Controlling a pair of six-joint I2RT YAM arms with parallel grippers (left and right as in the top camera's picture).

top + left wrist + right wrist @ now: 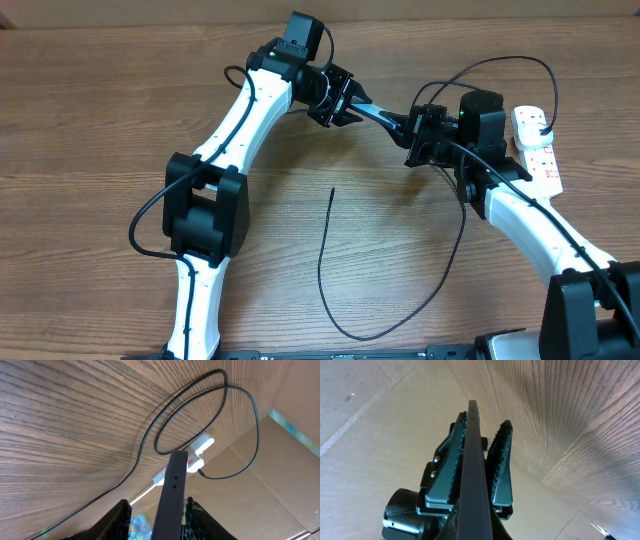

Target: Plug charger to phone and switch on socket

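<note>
**Holding the phone aloft while the cable tip lies loose below**

Lifted clear of the table (pixel 100 120), the phone (pixel 378 114) hangs edge-on between the two arms. Its long axis runs across the workspace from the left gripper (pixel 350 105) to the right gripper (pixel 412 132), its right end slightly nearer me.

The right gripper is clamped on the phone: in the right wrist view one pad (pixel 454 465) lies flat on the slab and the other shows beside it. The left gripper's jaws bracket the other end, but the left wrist view shows a gap on one side, so I cannot tell whether they actually pinch.

The charger (pixel 325 260) trails over the table in a wide loop. Its plug tip (pixel 332 190) lies free on the wood, on the robot's side of the phone and apart from it. The last stretch of cable points roughly up at the phone, across its long axis.

That tip is nearer the left gripper than the right, so the left arm looks better placed to fetch it.

The charger's other end reaches the socket (pixel 537 150) at the far right; whether it is seated there, I cannot tell.
</note>
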